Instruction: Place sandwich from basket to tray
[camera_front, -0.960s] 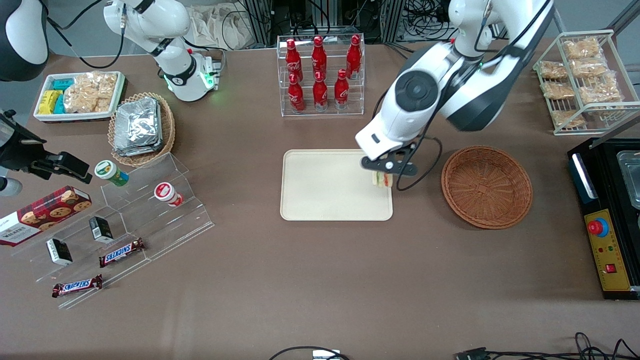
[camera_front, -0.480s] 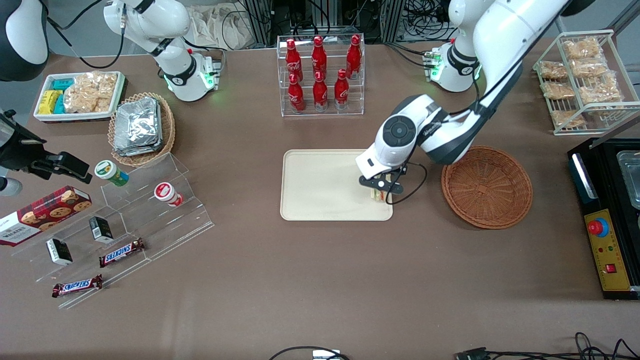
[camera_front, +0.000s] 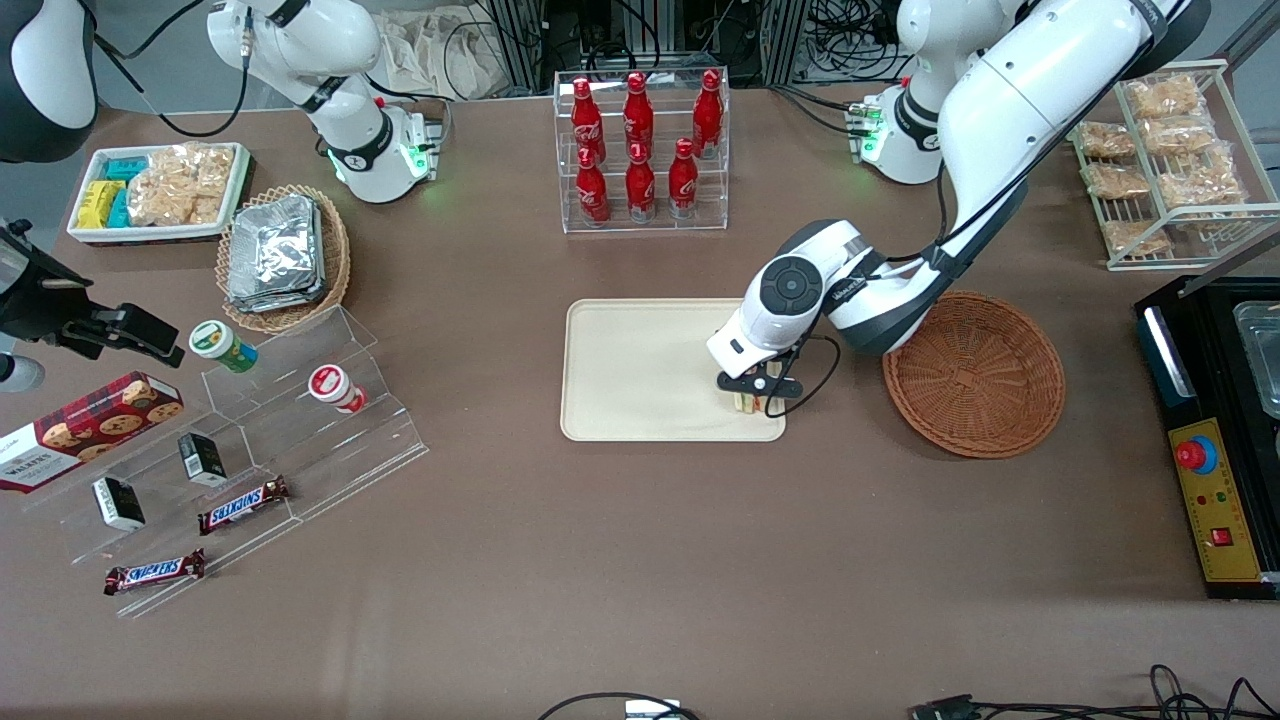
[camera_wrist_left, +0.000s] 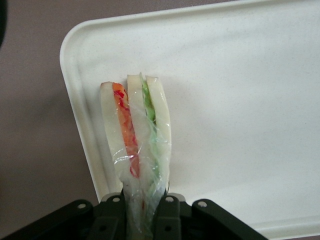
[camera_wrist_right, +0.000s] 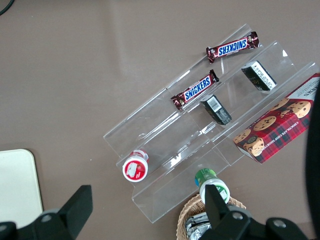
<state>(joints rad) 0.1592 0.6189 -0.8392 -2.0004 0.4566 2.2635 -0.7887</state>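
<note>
Since a second ago the arm has dropped a lot, so the whole setup looks like it's right at the put-down stage now. Going across the front view: the tray (camera_front: 650, 370) sits in the middle of the tabletop (camera_front: 620, 560), and the gripper (camera_front: 752, 396) has come down from well above the tray's edge to just over its surface, at the corner nearest the front camera on the basket's side. It also slid a bit toward the front camera on the way down. The fingers (camera_wrist_left: 167, 215) are still clamped on the sandwich (camera_wrist_left: 136, 150), pinching it at its lower end so the wedge sticks out away from them, bread slices on edge with the orange and green layers showing through the clear wrap. In the wrist view the sandwich hangs over the tray's corner, close inside the rim, with bare tray spreading out past it. I can't tell for sure whether the wedge is already touching the tray or only hovering just off it. Further along, the basket (camera_front: 973, 372) sits beside the tray toward the working arm's end, with nothing in it, well apart from the fingers now. My read: transfer's basically done, what's left is letting go and lifting away. Only worry is how near the rim it is, and it might tip over once released.
</note>
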